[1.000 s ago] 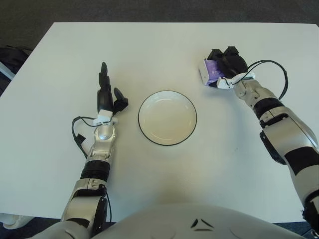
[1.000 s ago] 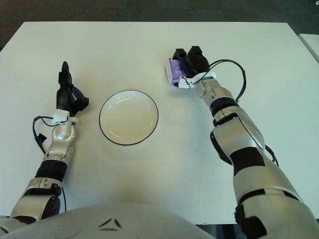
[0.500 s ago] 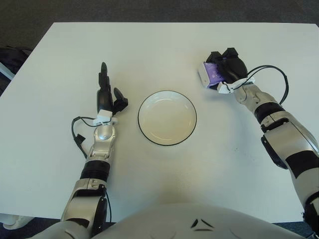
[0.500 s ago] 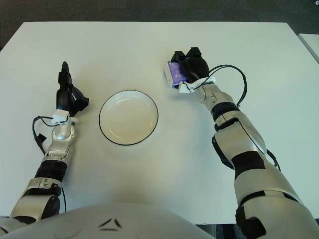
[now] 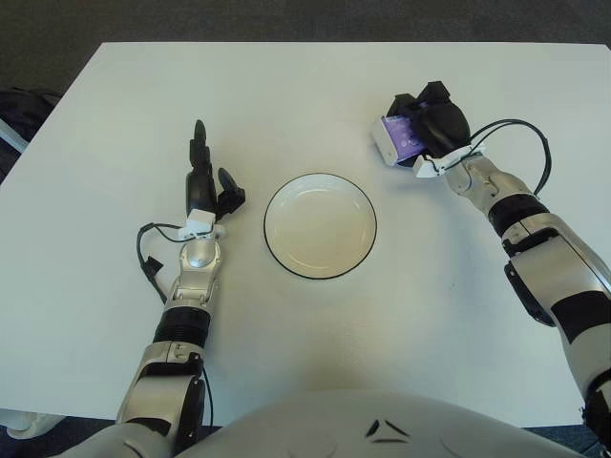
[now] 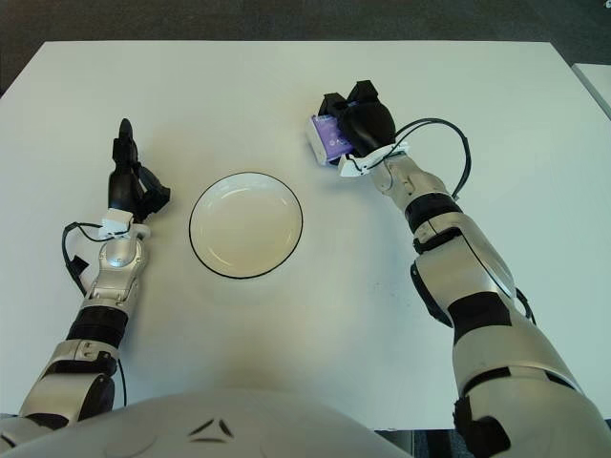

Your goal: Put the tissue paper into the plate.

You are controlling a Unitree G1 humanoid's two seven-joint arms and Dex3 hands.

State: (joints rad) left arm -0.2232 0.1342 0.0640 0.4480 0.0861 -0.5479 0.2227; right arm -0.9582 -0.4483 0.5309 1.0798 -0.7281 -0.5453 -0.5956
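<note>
Landmark: the plate, white with a dark rim, sitting on the white worktop roughly centred in front of me.

My right hand is up and to the right of the plate, well apart from its rim. Its dark fingers are clenched around the tissue paper, a small pack with a purple face and a white edge. The pack pokes out on the side of my hand that faces the plate, and it is tilted. I cannot tell whether the pack touches the worktop or is carried just clear of it. A black cable loops from my right wrist, on the side away from the plate.

My left hand shows to the left of the plate, near its rim but not touching it. The fingers point straight away from me, only the thumb stands out on the plate side; it holds nothing. A black cable curls beside my left forearm, farther left of the plate.

The plate has nothing in it.
</note>
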